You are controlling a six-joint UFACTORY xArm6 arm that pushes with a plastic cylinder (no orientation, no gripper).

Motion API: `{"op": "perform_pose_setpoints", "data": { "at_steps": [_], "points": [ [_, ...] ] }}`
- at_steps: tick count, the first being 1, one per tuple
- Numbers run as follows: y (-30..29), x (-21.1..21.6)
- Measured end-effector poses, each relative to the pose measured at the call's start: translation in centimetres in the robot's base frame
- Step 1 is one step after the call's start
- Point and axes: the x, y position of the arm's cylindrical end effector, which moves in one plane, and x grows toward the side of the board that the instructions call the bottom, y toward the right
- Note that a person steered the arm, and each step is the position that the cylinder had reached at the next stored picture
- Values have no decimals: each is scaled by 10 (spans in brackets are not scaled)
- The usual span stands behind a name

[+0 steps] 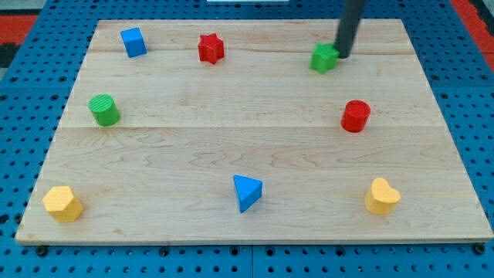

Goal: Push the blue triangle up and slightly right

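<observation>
The blue triangle lies near the bottom middle of the wooden board. My tip is far from it, at the view's top right, touching the right side of a green star-like block. The dark rod rises from the tip out of the top of the view.
A blue cube and a red star sit near the top. A green cylinder is at the left, a red cylinder at the right. A yellow hexagon and a yellow heart sit in the bottom corners.
</observation>
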Motion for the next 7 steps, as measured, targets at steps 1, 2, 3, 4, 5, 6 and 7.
{"op": "perform_pose_setpoints", "data": {
  "at_steps": [1,2,3,4,5,6,7],
  "points": [
    [-87,3],
    [-131,39],
    [-115,111],
    [-168,182],
    [-194,262],
    [-164,302],
    [-140,261]
  ]
}}
